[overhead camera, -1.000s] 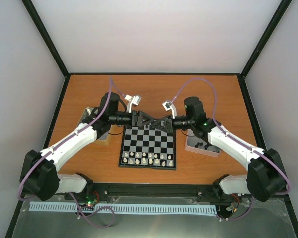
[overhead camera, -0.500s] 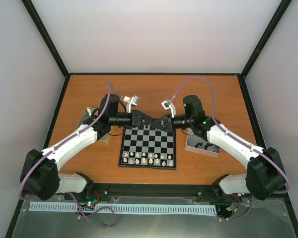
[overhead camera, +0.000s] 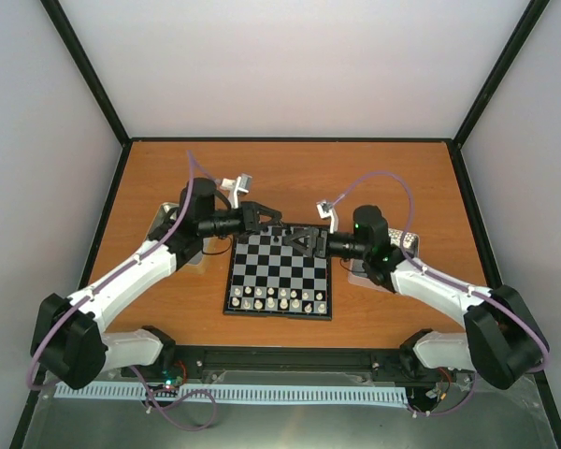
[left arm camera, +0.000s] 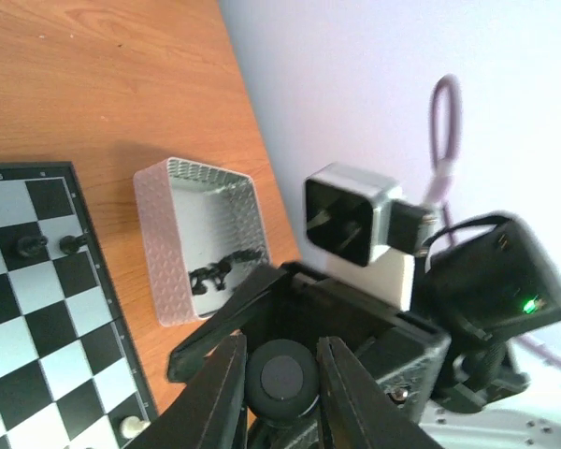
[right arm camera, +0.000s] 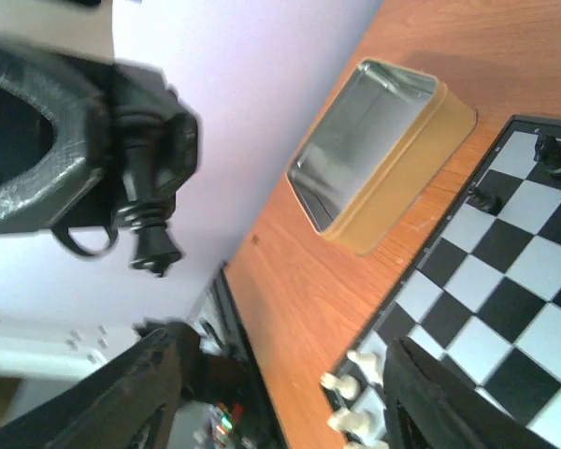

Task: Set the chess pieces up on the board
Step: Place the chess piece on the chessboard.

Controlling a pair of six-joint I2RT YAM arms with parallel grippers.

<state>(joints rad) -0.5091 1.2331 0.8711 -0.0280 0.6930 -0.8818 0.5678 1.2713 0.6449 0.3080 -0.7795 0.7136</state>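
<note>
**Board in the middle, a tray on either side**

The flat square black-and-grey checked chessboard lies on the brown wooden tabletop, between the two arms. Small whitish chessmen stand on its nearest rows. A few small black chessmen stand on its far rows. A shallow rectangular metal tin lies just left of its far-left corner. A white ribbed rectangular tray lies just right of the board, with further black chessmen inside.

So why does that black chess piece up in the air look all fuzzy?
In the right wrist view, the black chess piece and the left gripper pinching it are smeared, probably because they are very near the lens or moving. The gold tin and the board behind look clearer. The top view is sharp all over.
</note>
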